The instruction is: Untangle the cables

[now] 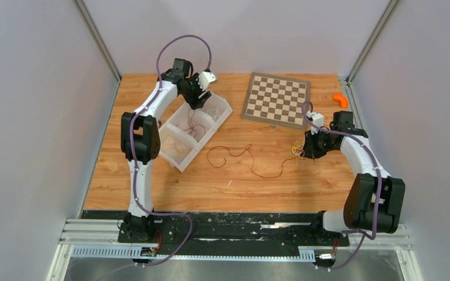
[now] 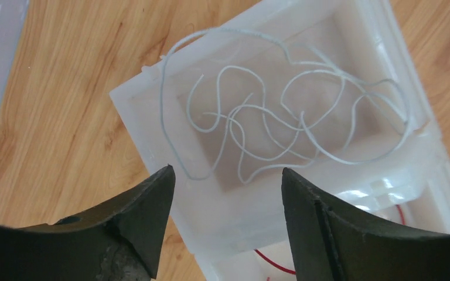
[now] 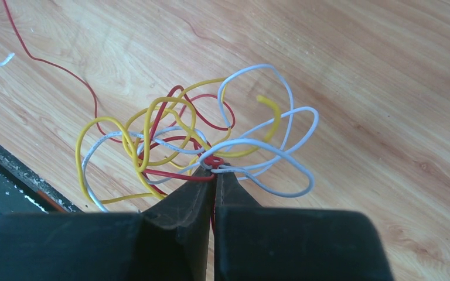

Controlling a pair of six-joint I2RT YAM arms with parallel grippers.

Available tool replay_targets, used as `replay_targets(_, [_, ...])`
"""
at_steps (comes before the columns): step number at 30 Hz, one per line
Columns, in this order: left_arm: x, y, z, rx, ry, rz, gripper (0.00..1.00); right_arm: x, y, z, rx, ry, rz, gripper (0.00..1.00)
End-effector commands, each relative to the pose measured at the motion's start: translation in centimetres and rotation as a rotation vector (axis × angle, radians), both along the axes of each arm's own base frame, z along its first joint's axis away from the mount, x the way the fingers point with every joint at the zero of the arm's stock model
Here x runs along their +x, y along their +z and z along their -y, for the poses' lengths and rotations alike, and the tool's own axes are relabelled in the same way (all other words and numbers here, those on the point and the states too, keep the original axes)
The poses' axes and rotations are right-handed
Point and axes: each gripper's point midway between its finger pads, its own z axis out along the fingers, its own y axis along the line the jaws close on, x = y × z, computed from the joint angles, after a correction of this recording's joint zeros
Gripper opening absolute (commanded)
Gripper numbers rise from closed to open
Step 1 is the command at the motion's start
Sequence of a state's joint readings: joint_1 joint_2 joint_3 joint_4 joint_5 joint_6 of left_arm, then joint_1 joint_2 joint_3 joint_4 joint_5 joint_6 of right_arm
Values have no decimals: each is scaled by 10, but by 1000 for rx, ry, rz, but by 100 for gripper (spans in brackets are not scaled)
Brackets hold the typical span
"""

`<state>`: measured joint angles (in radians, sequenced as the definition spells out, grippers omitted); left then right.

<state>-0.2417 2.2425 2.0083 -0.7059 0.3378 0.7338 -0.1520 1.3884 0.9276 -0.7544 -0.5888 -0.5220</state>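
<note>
Honestly, the worry is the right gripper [image 3: 214, 173], pinched shut on the red-yellow-white tangle [image 3: 190, 137] at 3 o'clock. A hard pull could cinch it or drag the loose red wire [image 3: 58, 69]. Meanwhile the left gripper [image 2: 227, 175] hangs wide open and empty over the tray [image 2: 130, 111] at 11 o'clock, where a white wire [image 2: 266, 124] rides the rim and could snag. Open wood toward 6.

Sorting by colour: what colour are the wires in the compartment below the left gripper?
The wires are white; the left wrist view shows them best.

Robot lab cell, grey panel walls [image 1: 29, 117], checkerboard [image 1: 276, 100], wooden table [image 1: 152, 187]
</note>
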Motion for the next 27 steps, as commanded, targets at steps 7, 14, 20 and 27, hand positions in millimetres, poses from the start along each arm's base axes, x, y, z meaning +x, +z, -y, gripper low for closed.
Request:
replay_targets(7, [-13,153,31,-346,0,195,79,20,53,-19,106,79,169,2])
replay_targets(14, [-60,178,59,-499,-157,55,74,17,99,-42,255,101,219,0])
replay_targets(20, [-175,203,123,-780,-358,-38,75,6,147,-76,456,171,220,0])
replay_targets(27, [-261,207,165,-857,-546,-15,57,-7,165,-100,595,211,136,0])
